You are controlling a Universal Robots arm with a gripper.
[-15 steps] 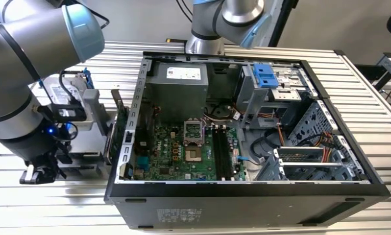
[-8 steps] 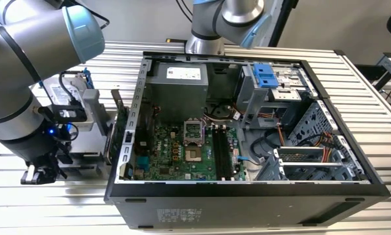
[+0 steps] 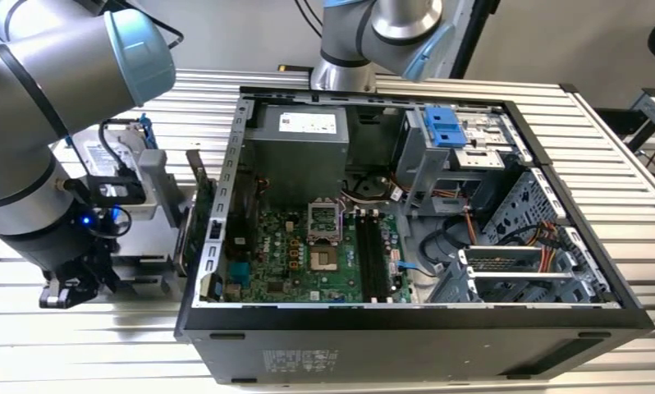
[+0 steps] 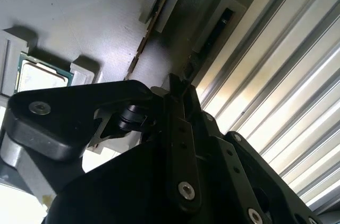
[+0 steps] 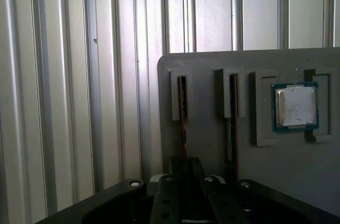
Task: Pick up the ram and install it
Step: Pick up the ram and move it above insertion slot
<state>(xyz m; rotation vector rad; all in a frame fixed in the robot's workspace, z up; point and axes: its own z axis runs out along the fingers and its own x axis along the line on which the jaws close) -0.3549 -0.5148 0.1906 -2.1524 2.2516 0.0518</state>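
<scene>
End effector (image 5: 185, 163) at ram (image 5: 183, 112) in grey tray (image 5: 207, 144) slot, CPU (image 5: 295, 106) nr, grip state can't tell.

No print readable here.
Power supply (image 3: 297, 160) wears a white label (image 3: 308, 123), computer case (image 3: 437, 322) a printed sticker (image 3: 305, 361), both too small to read.

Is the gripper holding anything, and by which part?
Cannot tell. The gripper sits at the middle of the ram, which stands in its tray slot.
</scene>
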